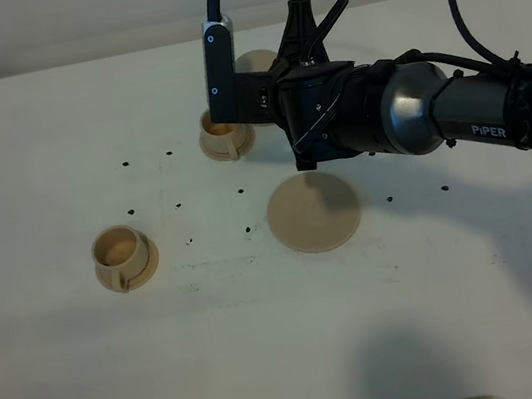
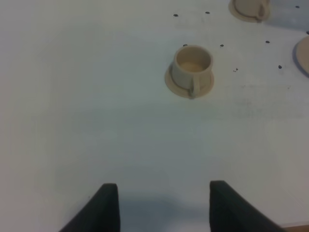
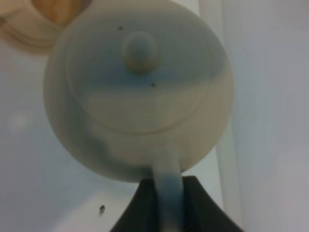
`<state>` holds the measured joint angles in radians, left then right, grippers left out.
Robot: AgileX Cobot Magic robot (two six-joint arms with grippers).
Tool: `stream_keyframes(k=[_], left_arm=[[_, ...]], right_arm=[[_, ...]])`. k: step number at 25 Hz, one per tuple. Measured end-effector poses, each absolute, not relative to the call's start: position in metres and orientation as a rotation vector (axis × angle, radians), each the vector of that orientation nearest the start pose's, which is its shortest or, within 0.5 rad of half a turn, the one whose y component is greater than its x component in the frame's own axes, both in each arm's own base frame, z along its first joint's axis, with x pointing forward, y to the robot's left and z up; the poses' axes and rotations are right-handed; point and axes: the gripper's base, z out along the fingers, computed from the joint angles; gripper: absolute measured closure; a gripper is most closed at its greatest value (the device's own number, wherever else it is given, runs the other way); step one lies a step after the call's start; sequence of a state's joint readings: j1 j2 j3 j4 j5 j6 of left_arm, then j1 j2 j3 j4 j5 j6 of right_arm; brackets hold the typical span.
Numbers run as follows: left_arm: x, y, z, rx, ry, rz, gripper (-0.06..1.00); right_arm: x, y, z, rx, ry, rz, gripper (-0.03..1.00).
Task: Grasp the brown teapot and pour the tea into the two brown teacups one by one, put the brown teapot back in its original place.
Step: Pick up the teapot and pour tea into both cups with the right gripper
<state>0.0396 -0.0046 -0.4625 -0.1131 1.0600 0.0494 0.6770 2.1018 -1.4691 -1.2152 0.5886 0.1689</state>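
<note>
Count: two cups, one teapot, one disc, two tools.

1. My left tool (image 2: 161,208) is released. Its two dark fingers stand apart over bare tabletop (image 2: 72,121) with nothing between them. It is out of the high view.

2. Left cup (image 1: 123,257): a small pale beige cylinder on its own round saucer, with its little handle towards the front edge of the tabletop. It stands alone, well apart from everything else.

3. Far cup (image 1: 225,133): the same make, on its own saucer, farther back and nearer the middle. Its inside shows an amber tint.

4. Teapot (image 3: 140,92): pale beige, squat and domed, far bigger than either cup. The round lid carries a knob (image 3: 140,50). A loop handle (image 3: 168,188) runs back from the body. The spout is not shown. In the high view only part of the teapot (image 1: 257,61) appears, behind my right arm and just right of the far cup. I cannot tell whether it touches the tabletop.

5. Disc (image 1: 314,212): flat, round, pale beige, wider than the cup saucers. It lies bare in front of my right arm, apart from the teapot.

6. My right arm (image 1: 476,116) enters from the right and reaches across past the middle. My right tool (image 3: 168,210) is clenched on the teapot's handle, one dark finger on each side of it.
</note>
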Motion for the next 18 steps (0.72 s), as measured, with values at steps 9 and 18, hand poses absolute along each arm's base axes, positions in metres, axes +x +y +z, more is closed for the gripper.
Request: stream_keyframes(k=[9,18], left_arm=[[-0.0013,-0.0090,0.2673,0.013,2.072,-0.082,0.46],[-0.0013,-0.0090,0.2673,0.013,2.072,-0.082,0.46]], right_arm=[[0.3873,0.2495,0.1826,-1.540,1.740,-0.817,0.88],[0.3874,0.2495,0.1827,-1.554,1.730,-0.826,0.88]])
